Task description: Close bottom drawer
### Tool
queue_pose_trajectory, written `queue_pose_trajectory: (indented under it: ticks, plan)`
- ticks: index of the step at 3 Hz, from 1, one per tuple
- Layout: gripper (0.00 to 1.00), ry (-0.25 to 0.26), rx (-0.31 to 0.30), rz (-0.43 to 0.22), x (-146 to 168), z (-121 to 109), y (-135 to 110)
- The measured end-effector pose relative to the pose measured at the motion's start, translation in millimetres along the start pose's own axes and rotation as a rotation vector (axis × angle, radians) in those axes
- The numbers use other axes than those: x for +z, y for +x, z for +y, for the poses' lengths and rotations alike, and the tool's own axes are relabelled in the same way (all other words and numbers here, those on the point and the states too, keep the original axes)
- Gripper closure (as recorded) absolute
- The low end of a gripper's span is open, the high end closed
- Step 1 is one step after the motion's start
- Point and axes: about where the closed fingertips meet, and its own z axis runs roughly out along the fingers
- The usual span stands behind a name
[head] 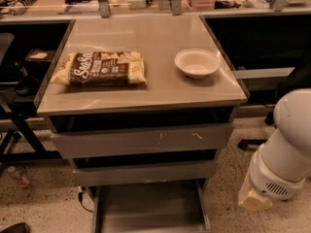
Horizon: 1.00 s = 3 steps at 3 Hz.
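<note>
Bottom drawer (150,210) stood pulled well out at the foot of the cabinet, at the near edge of the scene, with its low front cut off by the bottom of the view. The gripper (255,199) hung low on the right, well apart from the drawer, at the pale end of the white arm (286,149). How far it was open could not be told, and nothing showed in its hold.

From that place the likeliest fault was a sideways approach. The gripper sat off the drawer's right rail, not before its front, so a direct move in would probably have struck the thin rail and skewed the tray instead of sliding it home. The front was low and plain, so a push set too high might have slipped over it into the tray. A push off centre might have bound the rails.

Just above, the middle drawer (146,173) and the top drawer (141,140) also stood a little proud, and an arm coming in high could have caught one of them instead.

A hard shove might have rocked the cabinet. The bowl (197,63) sat near the right edge of the worktop (146,89) and seemed likelier to shift than the flat snack bag (99,68).
</note>
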Motion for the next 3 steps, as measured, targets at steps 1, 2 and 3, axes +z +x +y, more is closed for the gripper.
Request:
queue_pose_trajectory:
  ticks: [1,2,3]
  plan:
    - [1.00,-0.097,0.079,0.050,76.4,9.7,17.9]
    - [1.00,-0.097,0.080,0.050,76.6,9.8,18.0]
    - [1.00,-0.099,0.087,0.050,98.0,15.4,22.9]
